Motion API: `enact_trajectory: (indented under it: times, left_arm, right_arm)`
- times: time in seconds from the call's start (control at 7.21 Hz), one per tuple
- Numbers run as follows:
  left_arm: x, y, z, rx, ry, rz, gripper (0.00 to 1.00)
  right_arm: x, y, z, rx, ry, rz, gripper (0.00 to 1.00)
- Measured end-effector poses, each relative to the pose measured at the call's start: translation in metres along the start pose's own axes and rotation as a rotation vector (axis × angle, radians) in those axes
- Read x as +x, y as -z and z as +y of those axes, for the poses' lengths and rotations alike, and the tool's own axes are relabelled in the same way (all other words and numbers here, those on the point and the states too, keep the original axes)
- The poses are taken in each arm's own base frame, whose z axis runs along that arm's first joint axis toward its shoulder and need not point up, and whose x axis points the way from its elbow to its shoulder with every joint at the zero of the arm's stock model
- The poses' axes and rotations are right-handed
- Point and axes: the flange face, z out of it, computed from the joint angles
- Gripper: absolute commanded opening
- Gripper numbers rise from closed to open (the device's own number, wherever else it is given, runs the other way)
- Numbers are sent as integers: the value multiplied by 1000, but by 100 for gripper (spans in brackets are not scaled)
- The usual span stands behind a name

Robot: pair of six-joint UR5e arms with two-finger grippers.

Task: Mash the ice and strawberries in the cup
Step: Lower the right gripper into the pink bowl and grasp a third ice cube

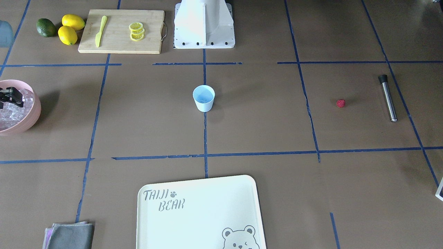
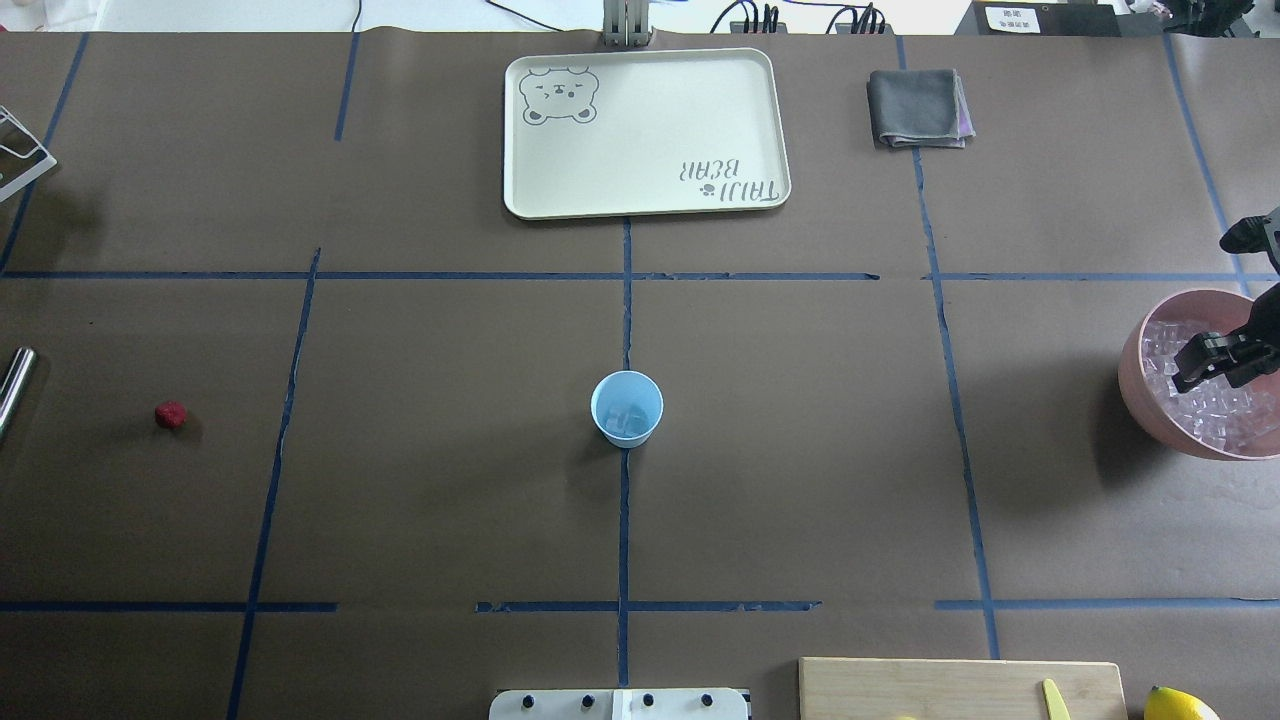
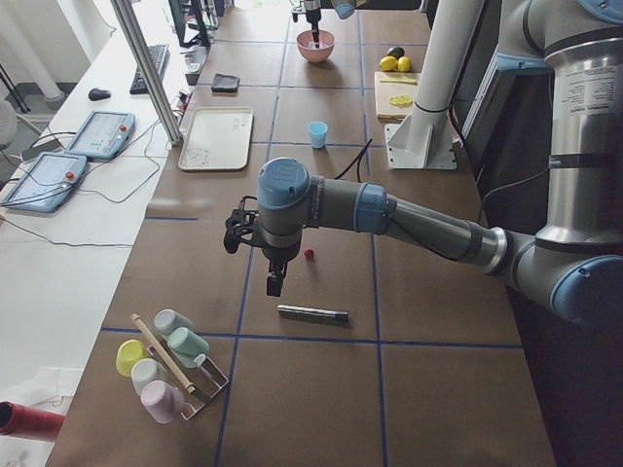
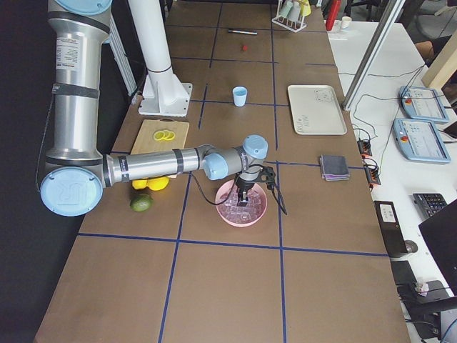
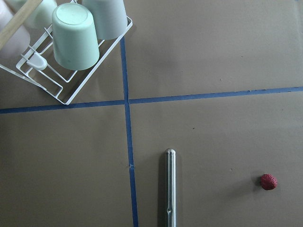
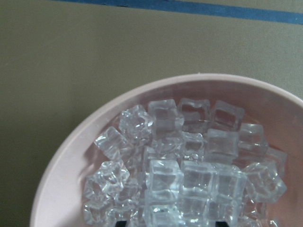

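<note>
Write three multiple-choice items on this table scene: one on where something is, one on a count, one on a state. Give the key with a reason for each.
1. Where is the strawberry?
A. inside the cup
B. on the bare table, well apart from the cup
C. balanced on the cup's rim

2. How many whole yellow lemons lie by the cutting board?
A. one
B. four
C. two

3. How does the cup stand?
A. upright, mouth up
B. tipped on its side
C. upside down

Key:
1 B: the front-facing view shows the berry alone on the brown surface, far to one side of the cup.
2 C: two lemons lie side by side just off the board's end.
3 A: the overhead view looks straight into its open mouth.
</note>
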Motion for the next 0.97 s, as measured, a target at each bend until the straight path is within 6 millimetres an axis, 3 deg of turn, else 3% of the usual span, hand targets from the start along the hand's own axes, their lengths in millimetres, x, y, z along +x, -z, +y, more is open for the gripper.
enact_trajectory:
  times: [0.14,0.55,0.69,0.83,0.97]
  left_arm:
    - [0,0,0,1,-1,0,100]
    - [1,1,0,1,-1,1,100]
    - [2,2,0,1,-1,1,100]
    - [4,4,1,-1,1,1,100]
    - [7,6,1,-1,1,0,100]
  right_arm:
    - [1,-1,1,-2,-1,1,0]
    - [-5,8,3,17,14,-5,0]
    - [-10,31,11,54,26,-20,0]
    - [-17,68,24,102,25,-37,0]
    - [-38,116,33,140,18,-46,0]
